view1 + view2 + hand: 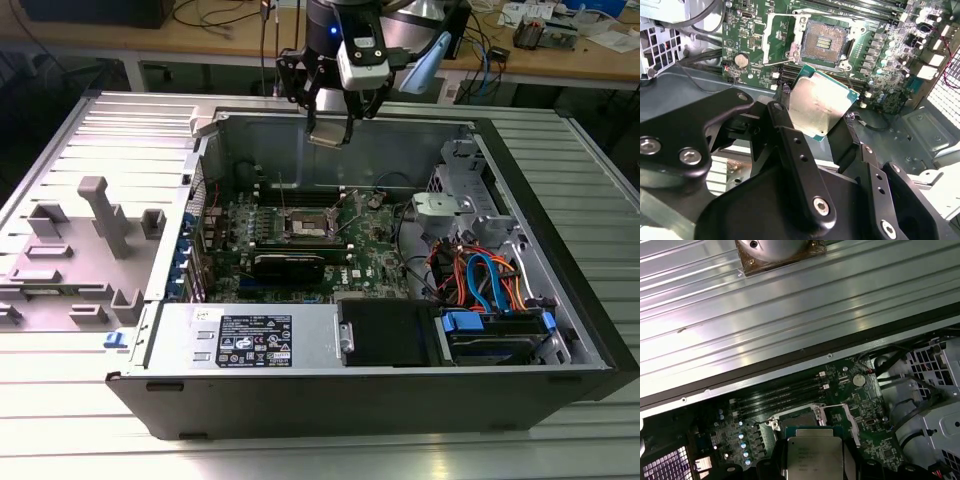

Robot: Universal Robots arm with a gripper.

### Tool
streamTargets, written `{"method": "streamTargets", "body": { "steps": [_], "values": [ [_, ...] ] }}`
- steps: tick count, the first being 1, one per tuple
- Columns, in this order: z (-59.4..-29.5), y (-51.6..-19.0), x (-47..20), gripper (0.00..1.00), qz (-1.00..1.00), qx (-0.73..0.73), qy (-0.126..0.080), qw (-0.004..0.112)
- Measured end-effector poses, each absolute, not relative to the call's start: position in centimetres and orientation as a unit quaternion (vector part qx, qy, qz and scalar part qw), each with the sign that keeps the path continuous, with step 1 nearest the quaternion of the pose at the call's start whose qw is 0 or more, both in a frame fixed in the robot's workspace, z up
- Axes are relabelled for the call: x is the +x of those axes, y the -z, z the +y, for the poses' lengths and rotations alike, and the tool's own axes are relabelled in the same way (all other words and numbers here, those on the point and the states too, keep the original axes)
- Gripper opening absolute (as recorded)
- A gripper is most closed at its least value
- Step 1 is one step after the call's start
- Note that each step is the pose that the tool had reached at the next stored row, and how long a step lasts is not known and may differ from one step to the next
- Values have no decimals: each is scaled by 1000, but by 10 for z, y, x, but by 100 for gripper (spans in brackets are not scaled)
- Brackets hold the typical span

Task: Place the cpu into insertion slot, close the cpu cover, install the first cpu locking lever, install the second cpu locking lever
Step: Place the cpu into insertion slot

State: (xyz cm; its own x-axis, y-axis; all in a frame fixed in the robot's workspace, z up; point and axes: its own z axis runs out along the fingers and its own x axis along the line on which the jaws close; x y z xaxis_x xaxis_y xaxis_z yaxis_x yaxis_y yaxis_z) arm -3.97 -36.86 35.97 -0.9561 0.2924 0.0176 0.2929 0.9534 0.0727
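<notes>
My gripper (328,128) hangs above the back wall of the open computer case (380,400), shut on the cpu (328,136). In the second wrist view the cpu (821,107) is a tilted silver square with a green edge, pinched between two black fingers (782,120). Its printed top (812,457) also shows in the first wrist view. The insertion slot (822,44) lies bare on the green motherboard (385,250), well below and in front of the cpu. The cpu cover (782,37) is swung open beside the slot. Two thin levers (281,195) stand up near the socket (305,226).
Long black memory slots (775,395) run beside the socket. A black block (290,266) sits in front of it. Coloured cables and a drive cage (490,290) crowd the exterior view's right. A grey fixture with pegs (100,225) stands on the ribbed table at the exterior view's left.
</notes>
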Motion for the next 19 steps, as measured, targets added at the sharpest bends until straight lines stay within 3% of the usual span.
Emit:
{"method": "streamTargets", "body": {
  "steps": [19],
  "values": [
    [-370, -356, -40, 55, -982, -183, 37, 2]
  ]
}}
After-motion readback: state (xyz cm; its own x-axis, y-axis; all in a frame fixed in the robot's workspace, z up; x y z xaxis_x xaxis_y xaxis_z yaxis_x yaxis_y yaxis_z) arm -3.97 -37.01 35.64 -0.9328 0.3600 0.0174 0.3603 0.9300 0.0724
